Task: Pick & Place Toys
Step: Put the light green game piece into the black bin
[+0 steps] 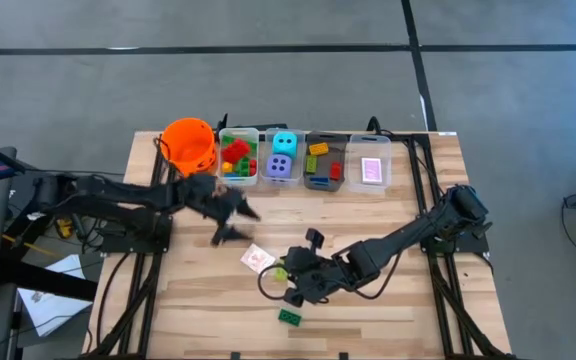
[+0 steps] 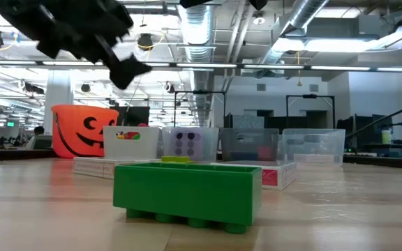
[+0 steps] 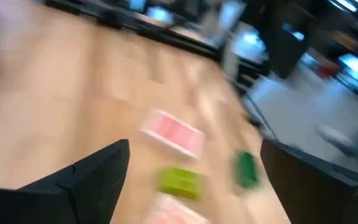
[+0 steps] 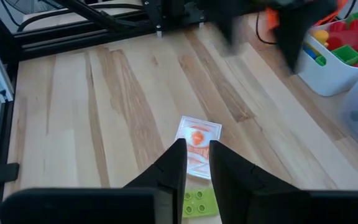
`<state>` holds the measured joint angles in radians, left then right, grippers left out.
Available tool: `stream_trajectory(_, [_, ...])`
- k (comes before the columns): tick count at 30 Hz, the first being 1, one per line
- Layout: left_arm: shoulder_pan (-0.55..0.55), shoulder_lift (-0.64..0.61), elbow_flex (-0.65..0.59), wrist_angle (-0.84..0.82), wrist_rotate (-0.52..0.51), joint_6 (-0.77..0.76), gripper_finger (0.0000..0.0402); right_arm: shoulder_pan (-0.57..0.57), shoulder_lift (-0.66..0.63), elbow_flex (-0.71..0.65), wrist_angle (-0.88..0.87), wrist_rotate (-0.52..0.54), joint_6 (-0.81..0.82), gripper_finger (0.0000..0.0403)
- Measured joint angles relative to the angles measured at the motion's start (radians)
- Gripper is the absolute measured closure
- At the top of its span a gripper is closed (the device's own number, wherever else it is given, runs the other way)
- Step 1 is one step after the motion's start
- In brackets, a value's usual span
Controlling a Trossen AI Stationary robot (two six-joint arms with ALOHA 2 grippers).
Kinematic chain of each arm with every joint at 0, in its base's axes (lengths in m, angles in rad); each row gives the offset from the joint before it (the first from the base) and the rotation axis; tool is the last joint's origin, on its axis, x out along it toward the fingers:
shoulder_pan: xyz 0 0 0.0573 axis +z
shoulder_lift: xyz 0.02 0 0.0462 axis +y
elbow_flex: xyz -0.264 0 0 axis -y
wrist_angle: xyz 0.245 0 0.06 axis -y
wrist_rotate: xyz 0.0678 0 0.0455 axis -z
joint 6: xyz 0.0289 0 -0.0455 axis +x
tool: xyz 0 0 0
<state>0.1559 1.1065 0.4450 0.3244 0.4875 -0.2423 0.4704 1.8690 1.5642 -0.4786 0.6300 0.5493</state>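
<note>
Two grippers worked over the wooden table (image 1: 168, 310). The left gripper (image 1: 236, 222) hung above the boards just in front of the row of containers, its fingers (image 3: 89, 177) spread wide with nothing between them; in the left wrist view a pink-backed card (image 3: 173, 132), a lime brick (image 3: 180, 181) and a dark green brick (image 3: 247, 169) lay on the wood beyond them, all blurred. The right gripper (image 1: 290, 277) reached well above the boards toward the middle of the table, its fingers (image 4: 173, 168) drawn nearly together with only a narrow gap and nothing visibly held; its own camera showed the card (image 4: 197, 144) face up just past the fingertips and the lime brick (image 4: 199, 203) just below them. From above, the card (image 1: 258, 259) lay between the two grippers, the lime brick (image 1: 280, 272) sat right at the right gripper, and the dark green brick (image 1: 290, 317) rested nearer the table's front edge, apart from both. Along the far edge stood an orange pumpkin-face bucket (image 1: 189, 143), then four clear bins (image 1: 264, 180) side by side: the first held red, green and yellow bricks (image 1: 236, 155), the second a cyan die (image 1: 284, 142) and a purple die (image 1: 281, 167), the third a few more bricks (image 1: 322, 160), the fourth a stack of pink cards (image 1: 371, 170). In the low view the dark green brick (image 2: 187, 194) filled the foreground.
</note>
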Motion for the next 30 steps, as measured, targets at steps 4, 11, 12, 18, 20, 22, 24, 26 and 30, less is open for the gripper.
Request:
stream_trajectory(4, [-0.204,0.015,0.000,0.006,-0.106,0.087,0.0050,-0.010,0.000,0.000,0.000,0.000,0.000,0.0339])
stream_trajectory(11, [-0.439,0.067,0.000,-0.052,-0.542,0.264,0.0037,-0.016,0.000,0.000,0.003,0.000,0.011,0.0339])
stream_trajectory(12, [-0.449,0.076,0.000,-0.059,-0.571,0.269,0.0034,-0.016,0.000,0.000,0.003,-0.001,0.019,0.0339])
stream_trajectory(18, [-0.458,0.142,0.000,-0.063,-0.598,0.262,0.0020,-0.017,0.000,0.000,-0.044,-0.090,0.107,0.0339])
stream_trajectory(20, [-0.458,0.160,0.000,-0.051,-0.601,0.261,0.0017,-0.023,0.000,0.000,-0.109,-0.156,0.175,0.0339])
stream_trajectory(22, [-0.458,0.177,0.000,-0.035,-0.601,0.261,0.0016,-0.026,0.000,0.000,-0.211,-0.169,0.287,0.0339])
stream_trajectory(24, [-0.458,0.189,0.000,-0.005,-0.606,0.261,0.0018,-0.028,0.001,0.000,-0.330,-0.168,0.403,0.0339])
stream_trajectory(26, [-0.458,0.198,0.000,0.031,-0.629,0.260,0.0020,-0.029,0.001,0.000,-0.441,-0.162,0.513,0.0339])
stream_trajectory(30, [-0.456,0.199,0.000,0.077,-0.668,0.219,0.0022,-0.025,0.001,-0.001,-0.528,-0.154,0.600,0.0336])
